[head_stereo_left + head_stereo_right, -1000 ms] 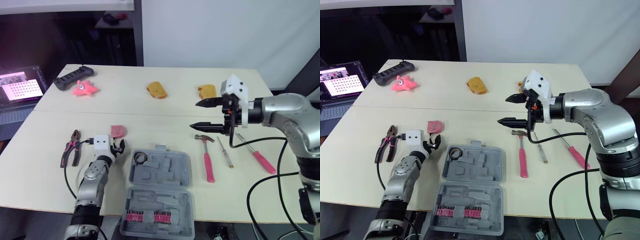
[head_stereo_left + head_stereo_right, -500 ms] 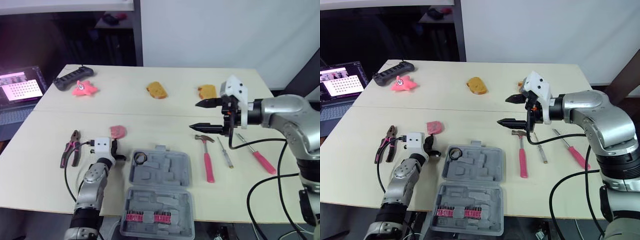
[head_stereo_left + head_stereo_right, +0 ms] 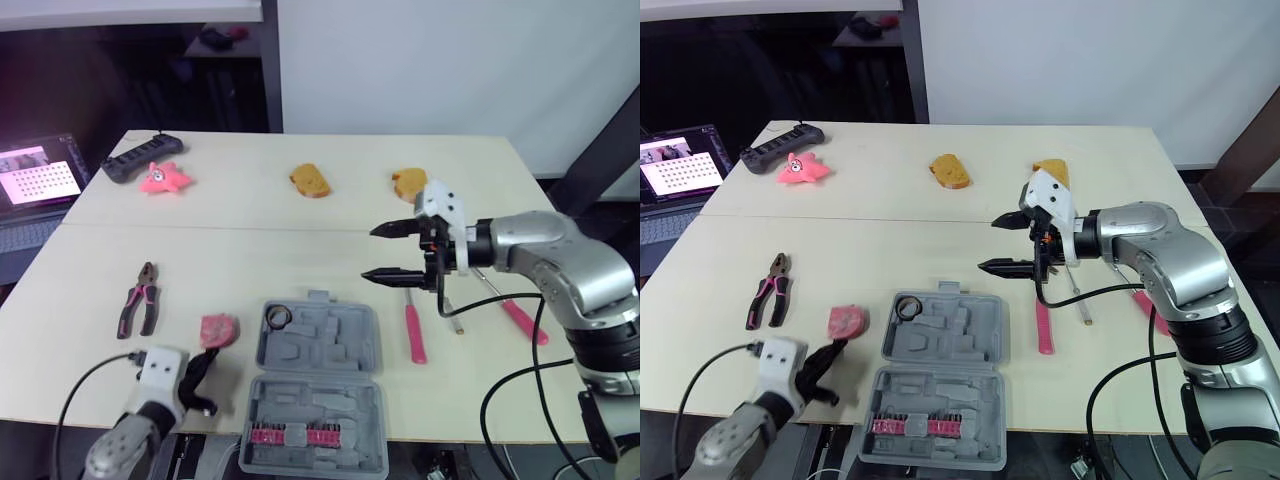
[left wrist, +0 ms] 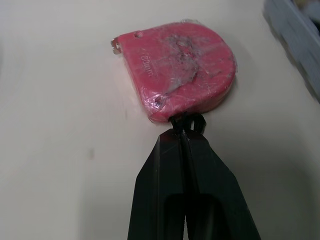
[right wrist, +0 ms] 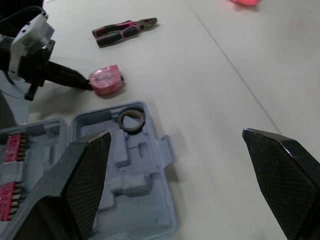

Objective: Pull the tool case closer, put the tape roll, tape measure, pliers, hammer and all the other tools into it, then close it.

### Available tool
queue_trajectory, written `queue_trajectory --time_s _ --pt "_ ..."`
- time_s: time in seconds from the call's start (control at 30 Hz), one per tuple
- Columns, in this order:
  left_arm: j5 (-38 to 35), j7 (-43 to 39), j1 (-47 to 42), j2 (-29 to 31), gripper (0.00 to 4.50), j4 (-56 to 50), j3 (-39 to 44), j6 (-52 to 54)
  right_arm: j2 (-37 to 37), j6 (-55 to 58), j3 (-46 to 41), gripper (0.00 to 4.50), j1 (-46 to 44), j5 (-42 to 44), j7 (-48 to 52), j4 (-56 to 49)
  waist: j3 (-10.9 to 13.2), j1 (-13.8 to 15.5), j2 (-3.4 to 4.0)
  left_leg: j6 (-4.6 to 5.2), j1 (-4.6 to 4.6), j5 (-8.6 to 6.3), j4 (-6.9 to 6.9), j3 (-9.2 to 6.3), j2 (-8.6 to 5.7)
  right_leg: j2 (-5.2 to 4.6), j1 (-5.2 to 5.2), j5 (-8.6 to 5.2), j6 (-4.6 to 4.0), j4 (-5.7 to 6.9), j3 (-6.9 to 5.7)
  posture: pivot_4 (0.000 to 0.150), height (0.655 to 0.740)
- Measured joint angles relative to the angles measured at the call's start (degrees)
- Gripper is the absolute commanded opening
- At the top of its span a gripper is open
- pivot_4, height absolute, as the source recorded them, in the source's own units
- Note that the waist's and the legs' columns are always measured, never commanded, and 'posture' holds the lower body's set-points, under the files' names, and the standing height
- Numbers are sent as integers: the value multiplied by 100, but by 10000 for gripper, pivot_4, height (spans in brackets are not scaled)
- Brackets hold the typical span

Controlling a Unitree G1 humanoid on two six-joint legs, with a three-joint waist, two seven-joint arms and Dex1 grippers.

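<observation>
Lower left: left hand (image 4: 186,131) pinched shut on the small black loop of the tape measure (image 4: 180,65), just beside the open tool case (image 3: 340,342). Centre right: right hand (image 3: 368,251) open, empty. Risk: a loop-only hold may let the tape measure swing or slip on lifting.

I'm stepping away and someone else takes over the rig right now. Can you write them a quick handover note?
Left gripper: shut on the black strap of the tape measure, which lies on the table just left of the tool case.
Right gripper: open and empty, hovering right of the case over the head end of the hammer.
Done: the case lies open at the table's near edge, with the tape roll in it.
Left: put in the tape measure, pliers, hammer, small screwdriver and pink-handled screwdriver, then close the case.
</observation>
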Motion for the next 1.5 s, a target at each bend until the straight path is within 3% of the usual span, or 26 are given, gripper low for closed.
queue_trajectory --time_s 0.17,0.57,0.67,0.9,0.93,1.13,1.3,1.5 --pt "-137 -91 660 -29 315 -322 101 -25 71 -30 155 45000 -49 49 267 15 1 -81 -2 1 -1 -1 -1 4 0 -1 -4 -10 -15 -2 3 1500 7377" --pt "-32 -86 835 -25 315 -262 110 -339 -81 -70 228 45000 -174 396 1365 -56 2 -94 -4 2 -10 -2 -3 11 0 0 -19 -10 -15 -3 8 1500 7377" --pt "-57 -114 836 -16 8161 -236 123 -353 -97 -218 239 45000 -211 394 1595 -83 2 -92 -5 2 -10 -2 -3 12 1 -1 -20 -10 -15 -3 8 1500 7377" --pt "-780 -1230 1498 455 42444 -269 748 -596 -134 -329 353 45000 -213 363 1822 -27 7 -91 -12 2 -36 -2 -6 16 3 -2 -54 -11 -20 -3 8 1500 7377" --pt "-977 -1582 1590 640 44292 -278 928 -676 -192 -331 404 45000 -208 333 1869 -23 7 -81 -13 2 -58 -2 1 16 4 -1 -73 -9 -23 -1 6 1500 7377" --pt "-1711 -3078 1116 1822 44292 -242 1833 -975 -229 -369 492 45000 -172 253 1905 -27 8 -42 -13 1 -83 -1 11 14 3 -3 -92 -3 -28 0 2 1500 7377" --pt "-1054 -4227 -387 3102 44292 900 1539 -1899 -235 -305 458 45000 -77 275 1705 -230 10 -55 -7 1 -83 -1 2 11 5 0 -95 -2 -27 5 -3 1500 7377" --pt "-635 -4943 -1648 3246 44292 2157 684 -2579 -312 -76 215 45000 160 395 1367 -571 11 -83 -6 6 -86 -4 -6 9 8 2 -102 9 -2 12 -8 1500 7377"
